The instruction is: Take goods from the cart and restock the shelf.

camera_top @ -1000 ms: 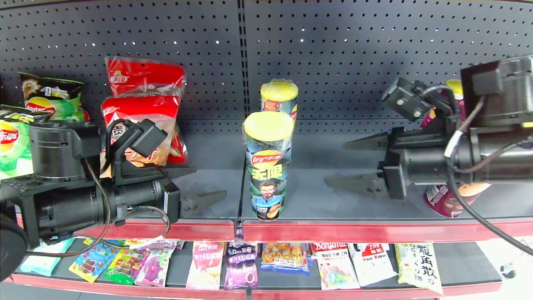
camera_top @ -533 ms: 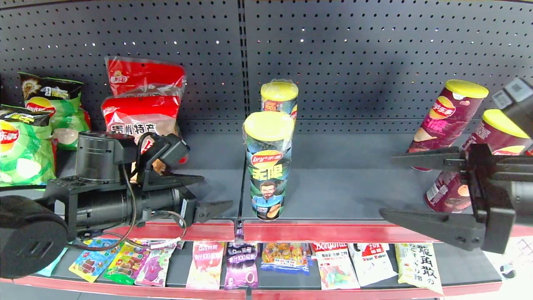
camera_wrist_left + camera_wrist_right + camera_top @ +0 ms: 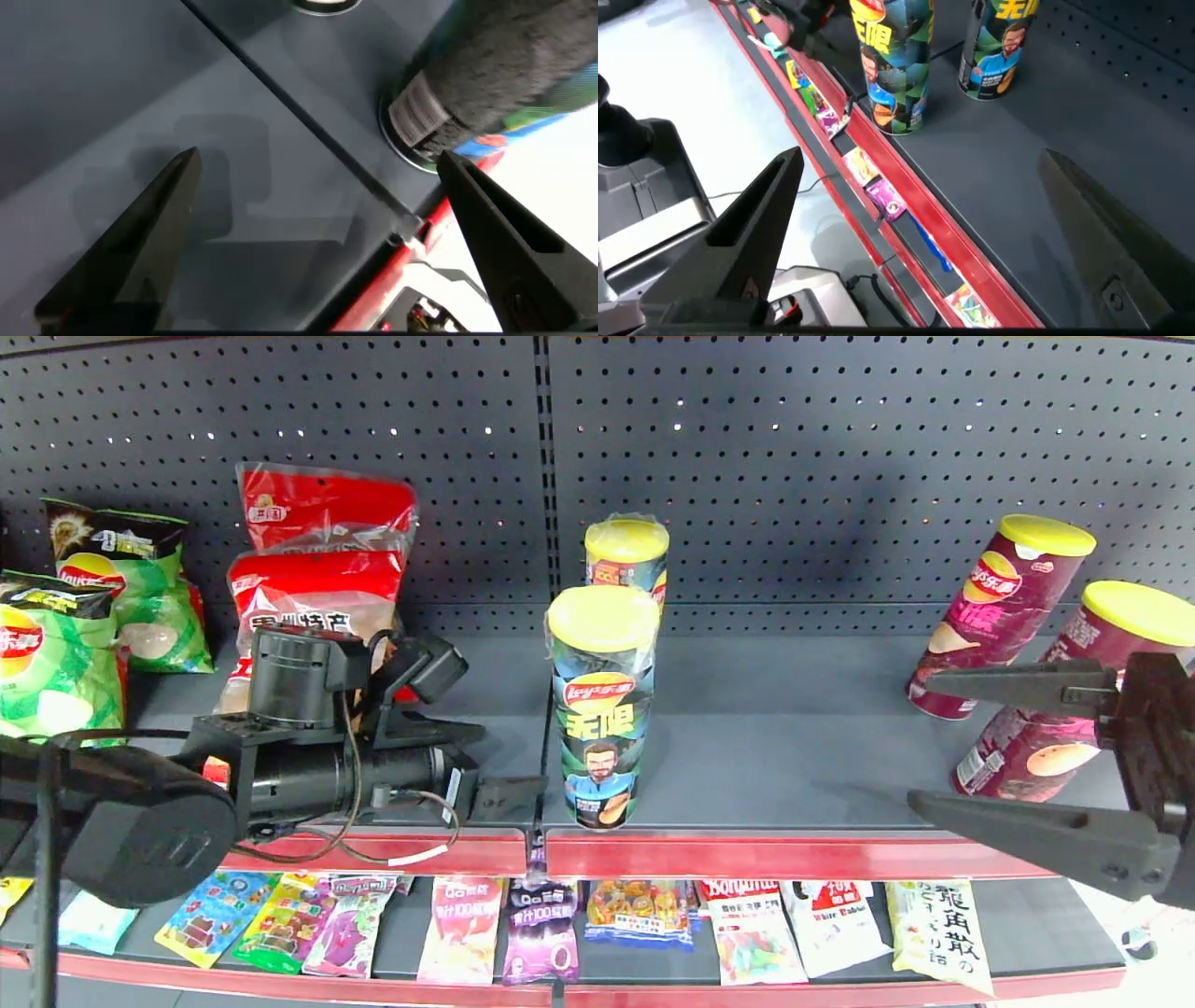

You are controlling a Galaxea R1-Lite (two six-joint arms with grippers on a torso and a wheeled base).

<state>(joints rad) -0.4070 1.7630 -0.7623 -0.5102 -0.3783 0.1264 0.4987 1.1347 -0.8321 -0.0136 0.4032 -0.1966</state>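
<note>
Grey shelf board point(image 3: 747, 775), mid-frame: two green chip cans point(image 3: 600, 709) upright at centre, two purple cans point(image 3: 999, 607) at right; left gripper point(image 3: 504, 765) and right gripper point(image 3: 920, 739) both spread, empty; step judged between placements, next calling for a fresh pick from the cart.

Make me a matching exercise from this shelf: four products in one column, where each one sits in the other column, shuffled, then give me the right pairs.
Products
1. front green can
2. purple cans
3. red bags
4. candy packets

Places
A. lying on the lower shelf
B. right end of the upper shelf
C. middle of the upper shelf, near its front edge
D. left half of the upper shelf

Pairs: 1-C, 2-B, 3-D, 4-A
</note>
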